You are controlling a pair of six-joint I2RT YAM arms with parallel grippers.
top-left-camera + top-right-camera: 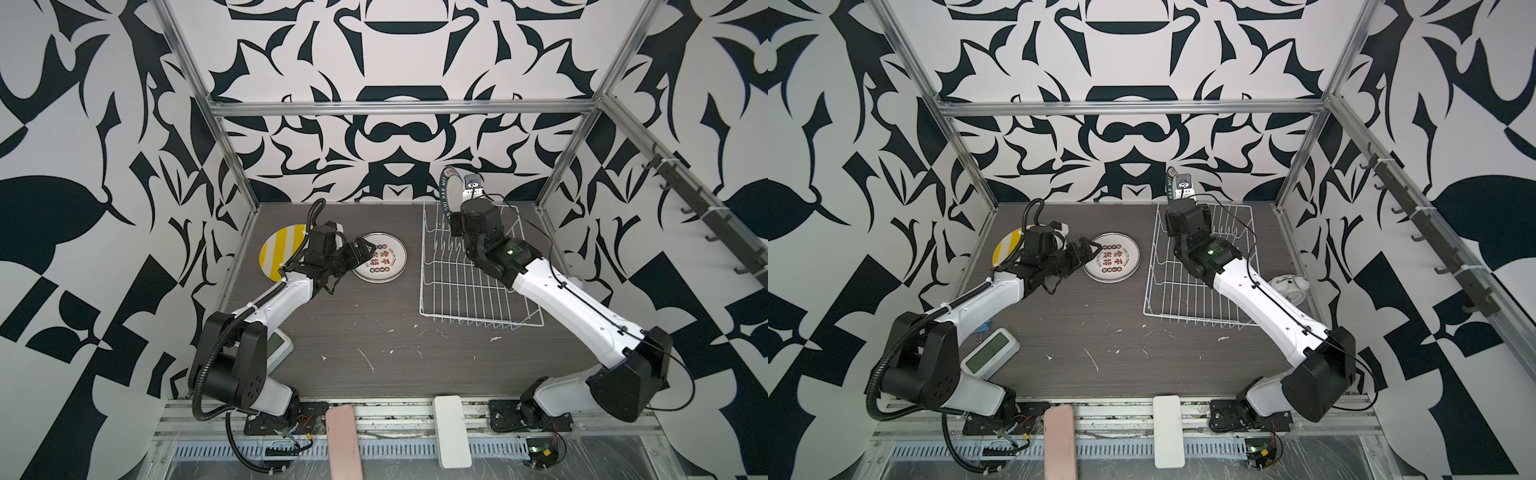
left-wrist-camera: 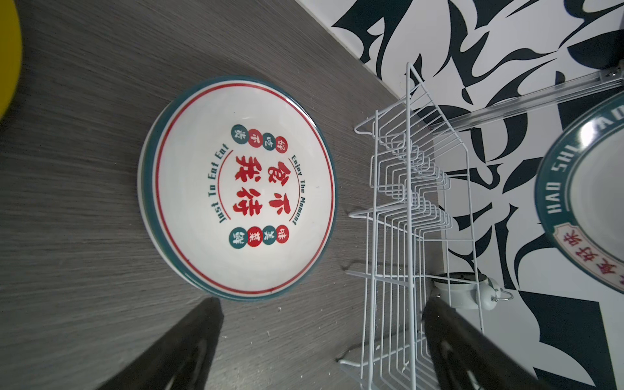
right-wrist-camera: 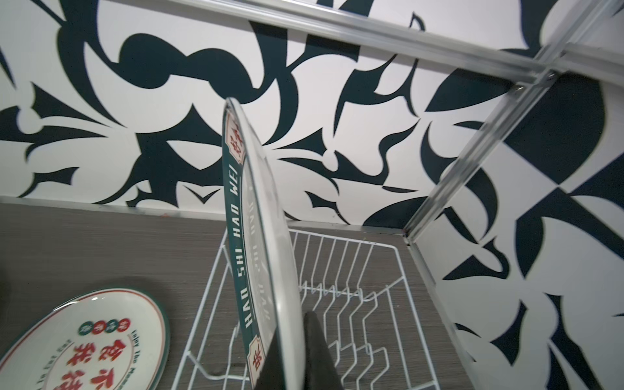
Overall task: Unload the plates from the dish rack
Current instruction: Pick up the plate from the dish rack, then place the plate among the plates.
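Note:
The white wire dish rack (image 1: 469,286) (image 1: 1183,299) stands on the right of the table, and the tines that show are bare. Above its far left corner my right gripper (image 1: 454,216) (image 3: 293,351) is shut on the lower edge of an upright green-rimmed plate (image 1: 449,191) (image 1: 1169,183) (image 3: 256,236). A red-printed plate (image 1: 379,257) (image 1: 1111,257) (image 2: 236,185) lies flat on the table, left of the rack. Behind my left arm lies a yellow-and-white striped plate (image 1: 278,249) (image 1: 1005,249). My left gripper (image 1: 365,249) (image 2: 322,305) hangs open over the printed plate's left edge.
A white alarm clock (image 1: 1289,284) (image 2: 469,290) stands just right of the rack. A white device with a screen (image 1: 990,351) lies by the left arm's base. A pink bar (image 1: 343,440) and a white block (image 1: 451,430) lie on the front rail.

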